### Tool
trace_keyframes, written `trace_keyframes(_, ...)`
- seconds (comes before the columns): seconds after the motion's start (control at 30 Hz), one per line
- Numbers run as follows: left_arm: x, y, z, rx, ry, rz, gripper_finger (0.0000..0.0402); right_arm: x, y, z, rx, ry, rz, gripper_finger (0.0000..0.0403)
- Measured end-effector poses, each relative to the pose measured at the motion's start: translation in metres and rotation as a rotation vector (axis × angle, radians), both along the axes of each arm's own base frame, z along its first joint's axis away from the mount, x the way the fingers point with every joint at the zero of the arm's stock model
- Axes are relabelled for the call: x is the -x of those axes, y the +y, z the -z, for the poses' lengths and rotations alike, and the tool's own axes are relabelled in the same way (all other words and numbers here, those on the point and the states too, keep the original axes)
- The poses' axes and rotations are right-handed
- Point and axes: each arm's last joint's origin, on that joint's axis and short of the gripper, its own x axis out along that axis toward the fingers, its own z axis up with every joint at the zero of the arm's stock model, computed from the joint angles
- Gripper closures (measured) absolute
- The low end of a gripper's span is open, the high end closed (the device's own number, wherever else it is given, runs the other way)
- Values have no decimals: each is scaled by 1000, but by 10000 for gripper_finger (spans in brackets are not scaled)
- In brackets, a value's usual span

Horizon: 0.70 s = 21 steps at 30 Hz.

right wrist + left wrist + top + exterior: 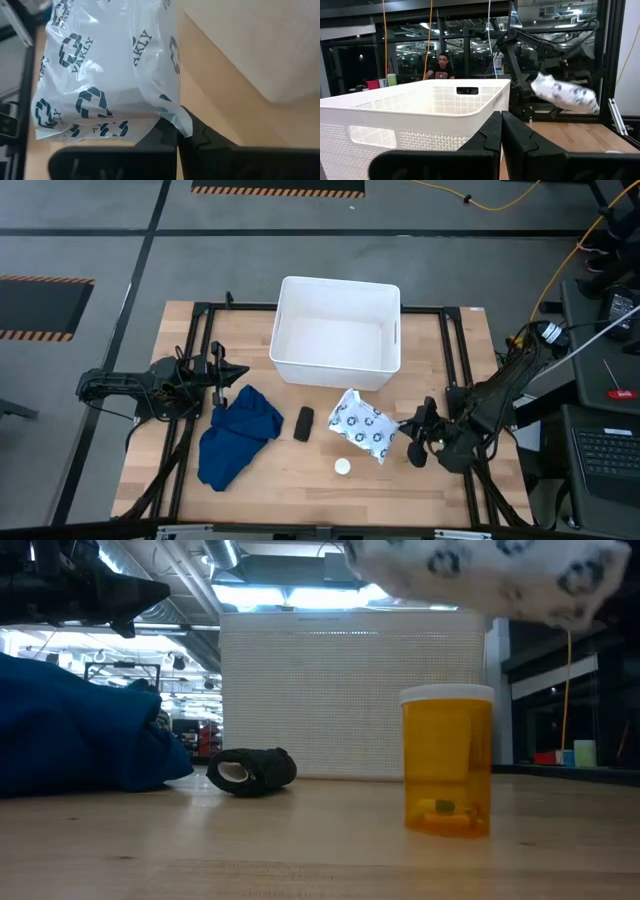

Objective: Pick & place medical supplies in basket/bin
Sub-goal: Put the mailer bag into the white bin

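My right gripper (408, 438) is clamped on one edge of the white packet (362, 426), and the packet hangs off the wood, lifted above the table (280, 475). In my right wrist view its ringed print fills most of the frame, with the tub's pale wall beyond it. The white tub (337, 375) stands ahead of this claw, toward the far side of the table, its near wall just past the packet's far end. Below the packet and a little to the inside sits the small white cap (343, 466); level across the table it turns out to top an amber pill bottle (447, 765) standing upright on the boards. Farther across from my right claw lies the small black oblong (303, 423), and beyond that the dark blue cloth (237, 434) is crumpled flat on the wood.

My left gripper (228, 374) waits with its fingers together, held high above the table just past the upper edge of the cloth, the tub's perforated wall close in front of it.

The surface is pale wooden planking inside a black frame. Around it is grey floor with hazard-striped patches and yellow cable. Past the tub, a person (440, 67) sits in a dim room of glass partitions and ceiling lights.
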Motion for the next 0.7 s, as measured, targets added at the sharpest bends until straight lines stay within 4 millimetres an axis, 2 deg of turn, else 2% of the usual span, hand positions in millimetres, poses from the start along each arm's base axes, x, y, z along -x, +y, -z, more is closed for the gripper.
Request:
trace_keyframes(0.33, 0, 0, 0, 0, -1, 0, 398, -22, -22, -43, 104, -154, -25, 403)
trace_keyframes(0.7, 0, 0, 0, 0, 4, 0, 398, -49, -43, -126, 234, -262, 37, 403)
